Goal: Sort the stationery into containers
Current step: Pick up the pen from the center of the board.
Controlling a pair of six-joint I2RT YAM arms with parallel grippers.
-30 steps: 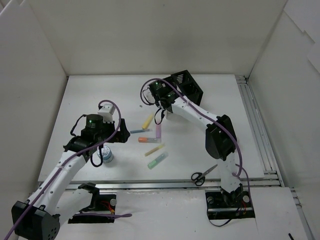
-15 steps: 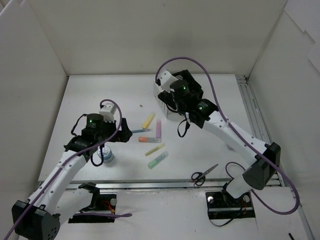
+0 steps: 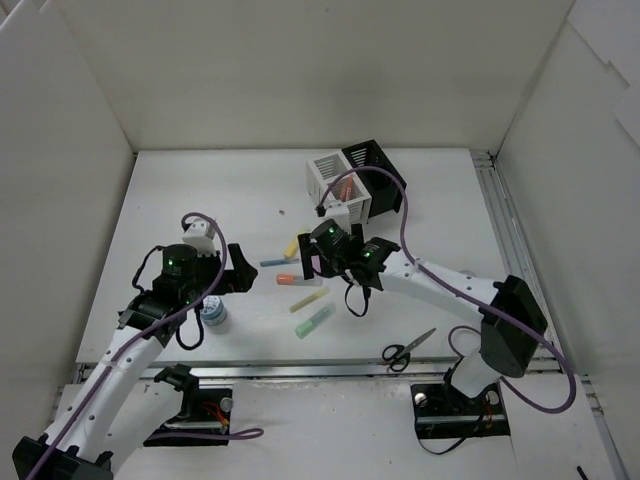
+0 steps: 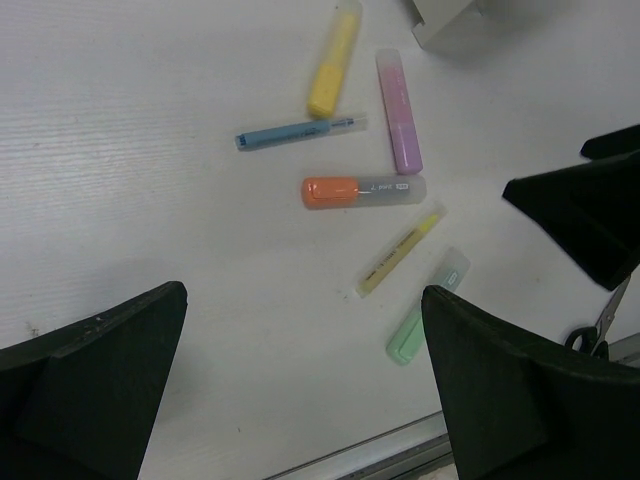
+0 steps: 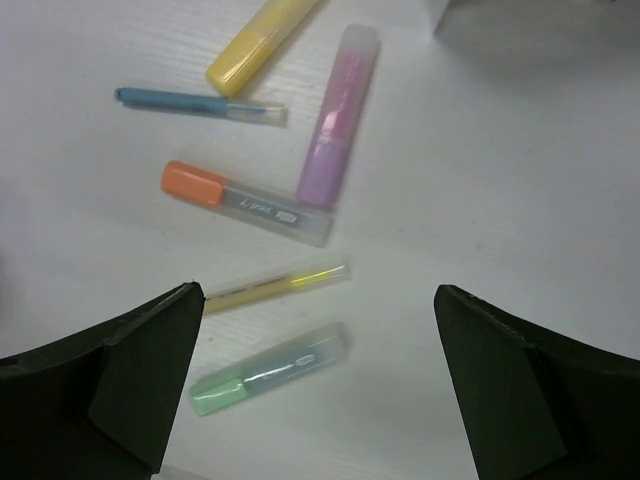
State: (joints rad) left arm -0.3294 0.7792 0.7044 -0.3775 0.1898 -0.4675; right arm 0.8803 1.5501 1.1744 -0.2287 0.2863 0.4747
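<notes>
Markers lie loose in a cluster mid-table in the top view: a yellow marker (image 3: 296, 243), a thin blue pen (image 3: 275, 262), an orange marker (image 3: 291, 280), a thin yellow pen (image 3: 309, 299) and a green marker (image 3: 315, 321). The right gripper (image 3: 308, 262) hangs over the cluster's far side, fingers apart and holding nothing. The left gripper (image 3: 240, 270) sits just left of the cluster, fingers spread wide and empty. The dotted white jar (image 3: 212, 312) stands beside its arm. Black-handled scissors (image 3: 408, 350) lie near the front edge, well apart from the markers. At the back the white holder (image 3: 335, 185) and black holder (image 3: 375, 168) stand joined, with a red pencil (image 3: 345, 188) upright in the white one.

In the left wrist view, the two fingers (image 4: 90, 390) frame bare table below the markers, and a purple marker (image 4: 398, 112) meets the orange one's clear end.

In the right wrist view, the fingers (image 5: 110, 385) stand wide apart on either side of the thin yellow pen and the green marker.
</notes>
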